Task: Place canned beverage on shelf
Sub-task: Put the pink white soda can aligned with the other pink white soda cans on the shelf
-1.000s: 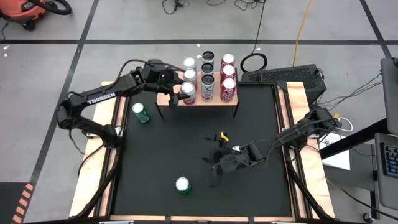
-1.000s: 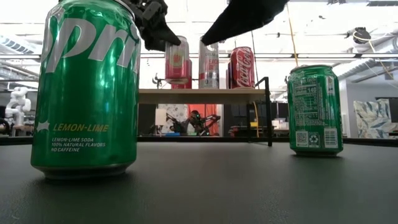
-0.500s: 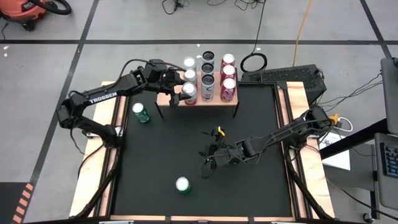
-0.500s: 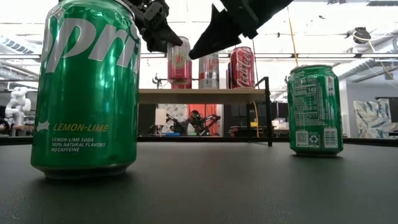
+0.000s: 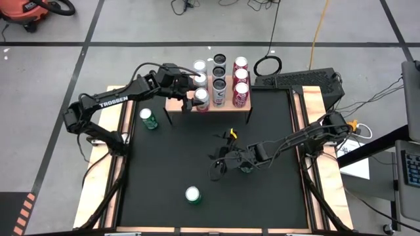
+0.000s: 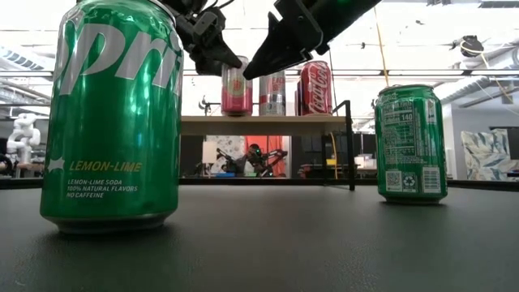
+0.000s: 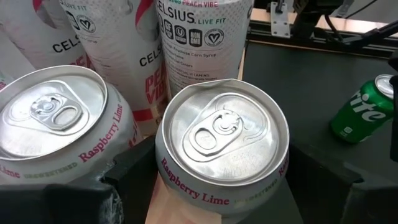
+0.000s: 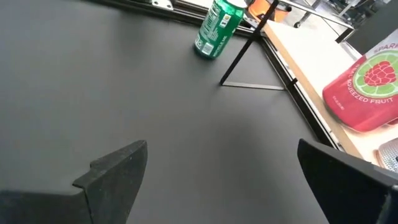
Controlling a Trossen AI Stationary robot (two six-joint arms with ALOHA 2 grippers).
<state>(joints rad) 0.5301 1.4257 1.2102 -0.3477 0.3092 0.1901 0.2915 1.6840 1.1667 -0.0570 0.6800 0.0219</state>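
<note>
**Left jaws around a raspberry lime can on the shelf; right jaws spread over the desk**

Going from left to right in the overhead view: a green soda can (image 5: 148, 118) stands on the black desk (image 5: 197, 157), well to the left of the left jaws and off the shelf. The left gripper (image 5: 194, 98) reaches over the near left corner of the shelf (image 5: 226, 106), a low stand with a light wood top and thin black legs. Its jaws sit on either side of a pink raspberry lime can (image 7: 222, 149), which stands upright on the wood between them. The jaws are spread about as wide as the can; whether they press on it or have let go cannot be told. Just beside this can, outside the jaws, stands a second raspberry lime can (image 7: 59, 124). Beyond the jaws, taller white cans (image 7: 202, 43) and red cans (image 5: 241, 85) fill the rest of the shelf in rows.

Farther right, the right gripper (image 5: 220, 164) hangs over the middle of the desk with its jaws wide apart and nothing between them. Another green can (image 5: 192, 194) stands on the desk near these jaws, toward the front edge.
</note>
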